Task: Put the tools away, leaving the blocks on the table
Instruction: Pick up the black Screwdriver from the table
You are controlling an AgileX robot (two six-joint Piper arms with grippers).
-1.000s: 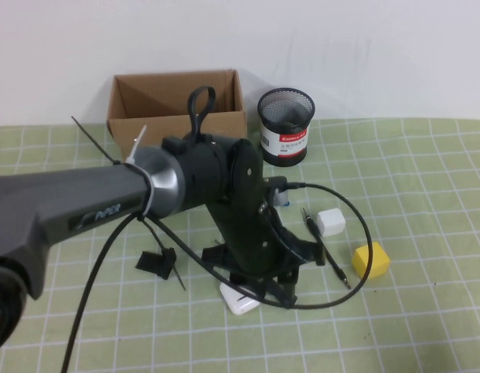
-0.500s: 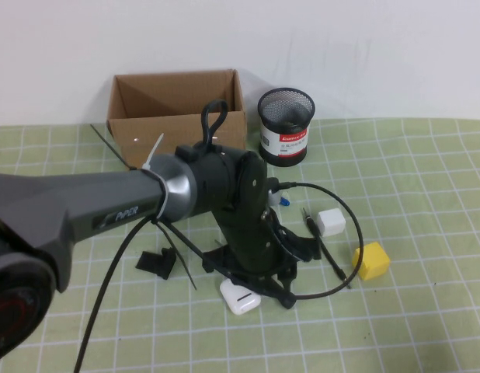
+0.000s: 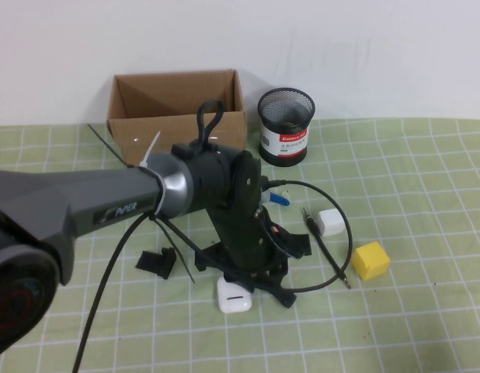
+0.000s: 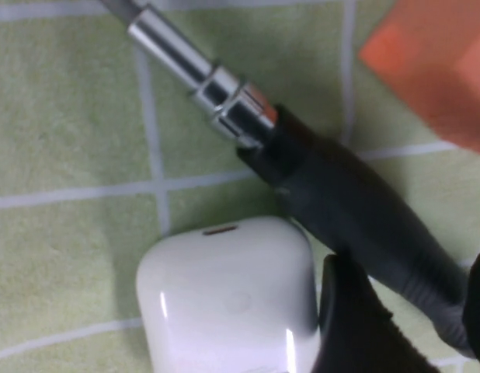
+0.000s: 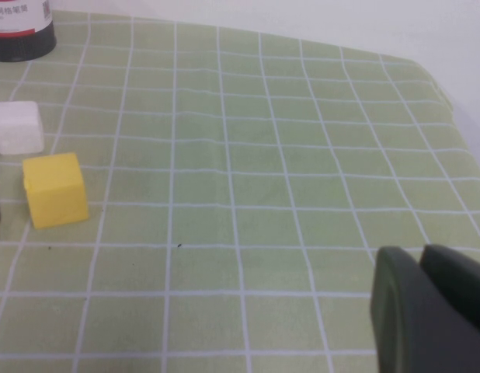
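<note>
The left gripper (image 3: 252,276) is down low at the middle of the desk (image 3: 426,326), its arm covering most of what it works on. The left wrist view shows its jaws spread on either side of the thick black-handled screwdriver (image 4: 356,206), one dark finger (image 4: 356,326) just beside the handle; I cannot see them pressing it, so it reads as open and not yet gripping. The screwdriver lies flat, its metal shaft running away from the handle. The white earbud case (image 4: 224,299) sits touching or nearly touching the handle (an awkward neighbour), and the orange block (image 4: 430,74) lies near on the other side.

To do this well, the jaws should close squarely across the handle's thickest part, staying clear of the case so it is not pinched or dragged along, then lift straight up before swinging toward the cardboard box (image 3: 178,109) at 12 o'clock.

From the left gripper, the thin precision screwdriver (image 3: 327,250) lies at 2 o'clock, with the white block (image 3: 330,222) beside it and the yellow block (image 3: 370,259) at 3 o'clock. A black mesh cup (image 3: 285,126) stands right of the box.

The right gripper (image 5: 430,311) hangs parked over bare mat; its jaws are shut on nothing.
</note>
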